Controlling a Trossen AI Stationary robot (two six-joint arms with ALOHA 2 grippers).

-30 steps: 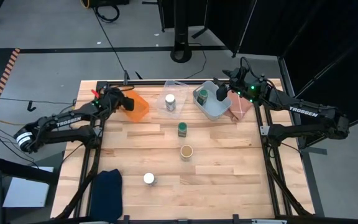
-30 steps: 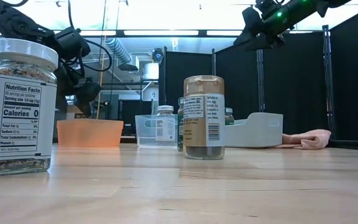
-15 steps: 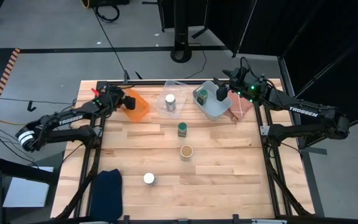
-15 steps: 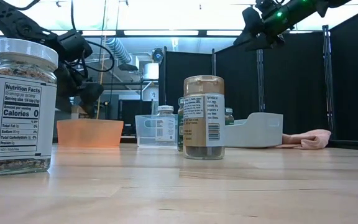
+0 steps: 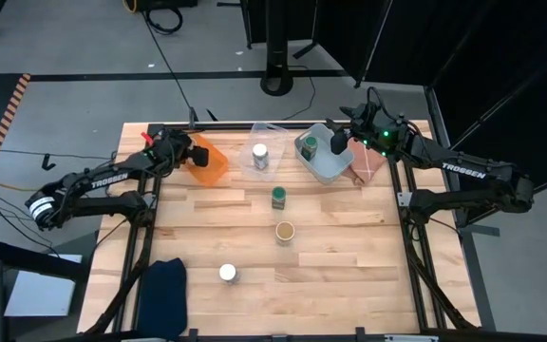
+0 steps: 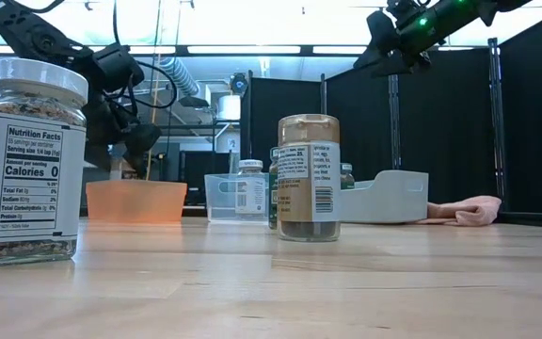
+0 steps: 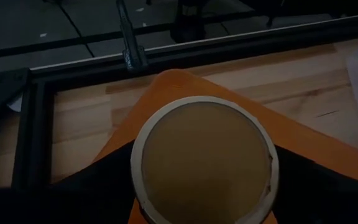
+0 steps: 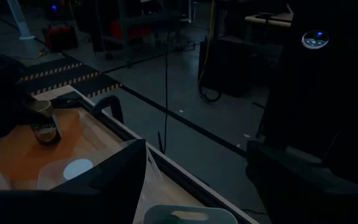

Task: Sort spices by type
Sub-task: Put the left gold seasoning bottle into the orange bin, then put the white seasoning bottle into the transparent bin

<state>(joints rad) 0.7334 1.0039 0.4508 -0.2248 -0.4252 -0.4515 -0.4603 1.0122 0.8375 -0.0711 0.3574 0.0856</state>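
You have three trays lined up along the far edge of the table [image 5: 330,285] so each spice type gets its own bin: the orange tray [image 5: 213,163] on the left, the clear tray [image 5: 275,142] in the middle, the grey-blue tray [image 5: 329,169] on the right. Your left gripper [image 5: 190,152] hangs over the orange tray with its fingers around a tan-topped jar [image 7: 204,158]; whether it is still to lower the jar in or is already letting it go you cannot tell. Your right gripper [image 5: 338,142] waits above the grey-blue tray; its fingers are apart. One white-lidded jar [image 5: 260,153] sits in the clear tray and one green-lidded jar [image 5: 307,146] in the grey-blue one, so three remain loose mid-table: a second green-lidded jar [image 5: 278,196], a second tan-topped jar [image 5: 285,231], and nearest, a second white-lidded jar [image 6: 36,160], whose label reads "Nutrition Facts" and "Calories 0". Both arms are marked "TROSSEN".
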